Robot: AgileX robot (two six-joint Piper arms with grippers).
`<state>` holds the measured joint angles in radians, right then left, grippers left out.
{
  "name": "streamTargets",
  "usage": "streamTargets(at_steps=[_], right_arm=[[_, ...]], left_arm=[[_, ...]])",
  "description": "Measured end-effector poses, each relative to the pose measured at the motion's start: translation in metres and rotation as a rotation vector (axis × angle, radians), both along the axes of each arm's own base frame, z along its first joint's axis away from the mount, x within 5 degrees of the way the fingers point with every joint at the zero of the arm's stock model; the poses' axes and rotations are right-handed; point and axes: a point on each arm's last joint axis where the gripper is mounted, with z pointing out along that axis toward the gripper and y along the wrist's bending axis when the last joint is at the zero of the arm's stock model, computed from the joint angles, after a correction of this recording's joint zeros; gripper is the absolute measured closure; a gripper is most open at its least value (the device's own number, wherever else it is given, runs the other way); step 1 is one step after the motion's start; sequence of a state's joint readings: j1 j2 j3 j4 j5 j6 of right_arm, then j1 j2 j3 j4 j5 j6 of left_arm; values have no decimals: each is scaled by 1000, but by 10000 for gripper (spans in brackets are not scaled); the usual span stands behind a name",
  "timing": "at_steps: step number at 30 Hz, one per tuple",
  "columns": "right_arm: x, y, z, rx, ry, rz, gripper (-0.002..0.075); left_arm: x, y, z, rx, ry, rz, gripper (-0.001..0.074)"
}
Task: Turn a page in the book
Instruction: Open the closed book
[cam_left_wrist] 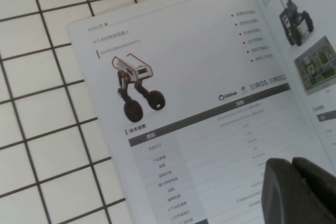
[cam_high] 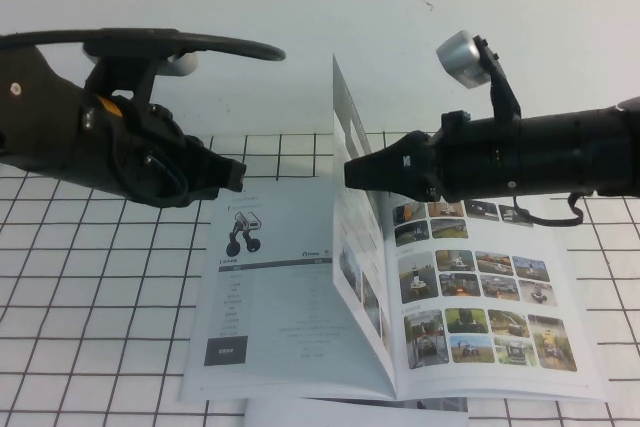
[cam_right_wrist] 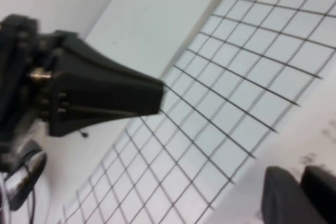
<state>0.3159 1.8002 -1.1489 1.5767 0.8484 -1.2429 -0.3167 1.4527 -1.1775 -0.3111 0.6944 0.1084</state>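
Note:
The book (cam_high: 300, 297) lies open on the grid mat. Its left leaf shows a red and white two-wheeled robot photo (cam_high: 248, 232), also in the left wrist view (cam_left_wrist: 137, 90). The right leaf shows rows of colour photos (cam_high: 480, 297). The page (cam_high: 360, 247) stands nearly upright over the spine. My right gripper (cam_high: 350, 173) is shut on its outer edge, high up; its fingertips (cam_right_wrist: 283, 192) pinch the white leaf (cam_right_wrist: 315, 135). My left gripper (cam_high: 238, 175) is shut and empty, hovering above the left leaf's far edge; it shows low in the left wrist view (cam_left_wrist: 292, 165).
A white sheet edge (cam_high: 350, 412) peeks from under the book at the front. The black-lined grid mat (cam_high: 100, 297) covers the table, with plain white surface (cam_high: 300, 7) behind it. The left arm's body (cam_right_wrist: 105, 90) faces the right wrist camera.

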Motion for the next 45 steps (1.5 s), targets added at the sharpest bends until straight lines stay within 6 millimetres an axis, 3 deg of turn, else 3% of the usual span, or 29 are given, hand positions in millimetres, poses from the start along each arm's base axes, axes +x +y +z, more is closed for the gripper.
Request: streamTargets(at_steps=[2,6,20,30,37,42,45], right_arm=[[3,0,-6,-16,10,-21,683],[10,1,-22,-41,45,-49,717],[17,19,-109,-170,200,-48,726],[13,30,-145,-270,238,-68,726],[10,34,-141,-230,236,-17,726],[4,33,-101,-250,132,22,726],[4,21,-72,-315,66,-14,726]], left_arm=[[-1,1,1,8,-3,4,737],[-4,3,4,8,-13,10,737],[-9,2,6,-27,15,21,737],[-13,-5,7,-95,53,-24,737],[-14,-8,9,-114,42,-67,737],[-14,-14,9,-163,32,-118,737],[-7,-20,1,-199,61,-137,737]])
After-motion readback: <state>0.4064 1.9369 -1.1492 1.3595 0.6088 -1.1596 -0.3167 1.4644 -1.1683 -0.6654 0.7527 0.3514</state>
